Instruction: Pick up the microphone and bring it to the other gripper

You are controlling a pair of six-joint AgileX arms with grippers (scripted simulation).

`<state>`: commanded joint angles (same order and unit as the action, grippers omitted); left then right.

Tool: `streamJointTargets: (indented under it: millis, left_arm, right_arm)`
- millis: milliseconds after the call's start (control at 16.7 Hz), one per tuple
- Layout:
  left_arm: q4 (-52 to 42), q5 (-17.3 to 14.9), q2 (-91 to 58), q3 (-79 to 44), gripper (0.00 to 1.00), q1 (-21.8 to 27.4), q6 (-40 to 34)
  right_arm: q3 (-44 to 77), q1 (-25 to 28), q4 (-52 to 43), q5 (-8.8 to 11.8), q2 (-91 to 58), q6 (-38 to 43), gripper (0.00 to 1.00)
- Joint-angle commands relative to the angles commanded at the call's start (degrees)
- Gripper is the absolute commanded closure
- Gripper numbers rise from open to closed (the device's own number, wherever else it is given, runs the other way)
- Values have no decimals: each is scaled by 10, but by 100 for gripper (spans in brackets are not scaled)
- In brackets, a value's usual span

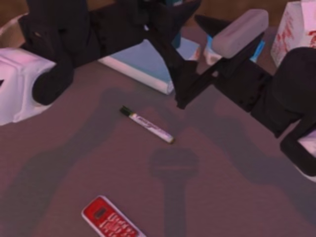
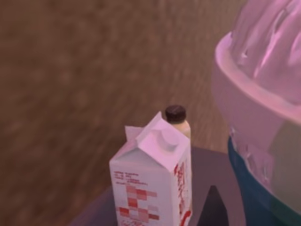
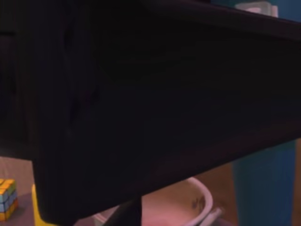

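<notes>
Both arms meet high over the table's far edge; left gripper [image 1: 180,94] clamps the microphone [image 2: 263,122]; right gripper [image 1: 207,29] state I cannot tell.

White marker [image 1: 146,125] mid-table; red-and-white pack [image 1: 112,219] near front edge; milk carton [image 2: 153,186] beside brown-capped bottle [image 2: 177,117]

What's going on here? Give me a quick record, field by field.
Microphone: raised off the table, close to the left wrist camera
Left gripper: top centre of the top view
Right gripper: just beside it, reaching in from the right
Lying on the table: white marker, red-and-white pack
Standing at the back: milk carton
Right wrist view: mostly dark
</notes>
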<state>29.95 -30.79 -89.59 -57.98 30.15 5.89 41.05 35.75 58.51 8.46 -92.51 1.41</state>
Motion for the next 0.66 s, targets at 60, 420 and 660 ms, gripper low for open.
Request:
streamJointTargets:
  millis: [60, 420, 660]
  left_arm:
    - [0, -1, 1, 1, 100, -1, 0]
    - [-4, -59, 34, 31, 100, -66, 2]
    - [-6, -81, 46, 43, 100, -93, 3]
  right_arm:
    - [-2, 0, 0, 1, 2, 0, 0]
    - [-113, -15, 6, 19, 104, 2, 0]
    - [-153, -20, 10, 28, 144, 3, 0]
